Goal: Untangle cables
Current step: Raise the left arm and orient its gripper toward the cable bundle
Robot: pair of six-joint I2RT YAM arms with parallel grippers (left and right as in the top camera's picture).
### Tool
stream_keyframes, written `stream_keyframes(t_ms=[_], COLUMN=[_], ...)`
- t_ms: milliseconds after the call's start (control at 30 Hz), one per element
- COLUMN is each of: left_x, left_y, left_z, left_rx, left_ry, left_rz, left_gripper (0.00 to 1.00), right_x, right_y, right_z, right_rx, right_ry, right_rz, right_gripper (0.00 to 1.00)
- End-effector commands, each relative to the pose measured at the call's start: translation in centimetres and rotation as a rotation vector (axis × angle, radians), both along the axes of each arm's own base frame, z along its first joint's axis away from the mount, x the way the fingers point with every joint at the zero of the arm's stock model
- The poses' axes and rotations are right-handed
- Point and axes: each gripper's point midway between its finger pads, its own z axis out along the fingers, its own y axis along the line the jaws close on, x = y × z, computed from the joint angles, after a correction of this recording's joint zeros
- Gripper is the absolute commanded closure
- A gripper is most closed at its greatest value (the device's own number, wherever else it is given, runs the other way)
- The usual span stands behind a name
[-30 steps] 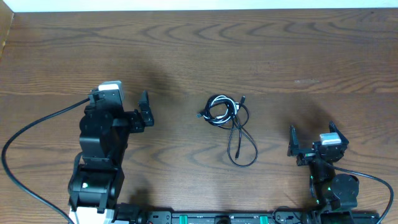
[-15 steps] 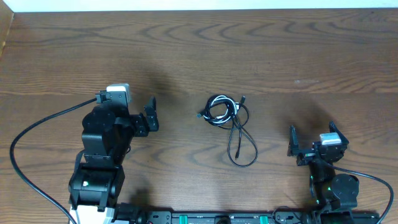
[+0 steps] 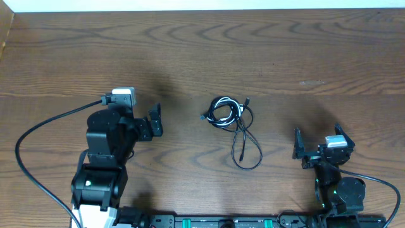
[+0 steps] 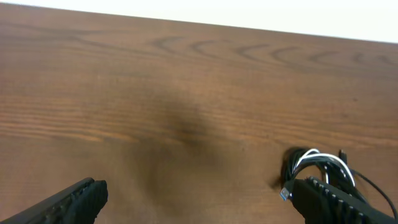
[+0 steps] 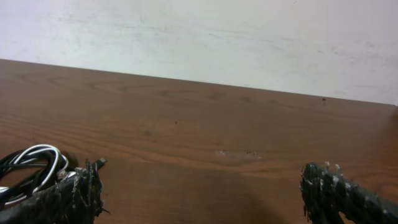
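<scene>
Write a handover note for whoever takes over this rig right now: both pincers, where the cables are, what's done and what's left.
Left pincer: open, empty, to the left of the bundle and pointing toward the far table edge, not touching the bundle.
Right pincer: open, empty, farther off on the right.
Cables: one tangled clump mid-table, the white cable coiled in with the black ones, and a long black loop trailing toward the robot.
Done: nothing; no cable is gripped or separated.
Left: grasp the bundle, pull the cords apart and lay each one out on its own.
</scene>
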Motion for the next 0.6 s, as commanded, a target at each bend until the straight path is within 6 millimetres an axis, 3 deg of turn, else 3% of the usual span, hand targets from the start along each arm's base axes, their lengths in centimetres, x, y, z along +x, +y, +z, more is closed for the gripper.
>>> stream_keyframes(t_ms=[0,567], left_x=[0.4,1.8], left_y=[-0.4,-0.3], left_z=[0.6,0.1], left_rx=[-0.037,-0.023], left_ry=[0.005,0.223], left_rz=[0.005,0.026], left_gripper=[0.0,0.0], right_x=[0.0,0.0], right_y=[0.1,0.1], right_z=[-0.1,-0.1], right_rx=[0.001,0.001], right_ry=[0.001,0.001], right_rz=[0.002,0.002], right_gripper=[0.01,0.01])
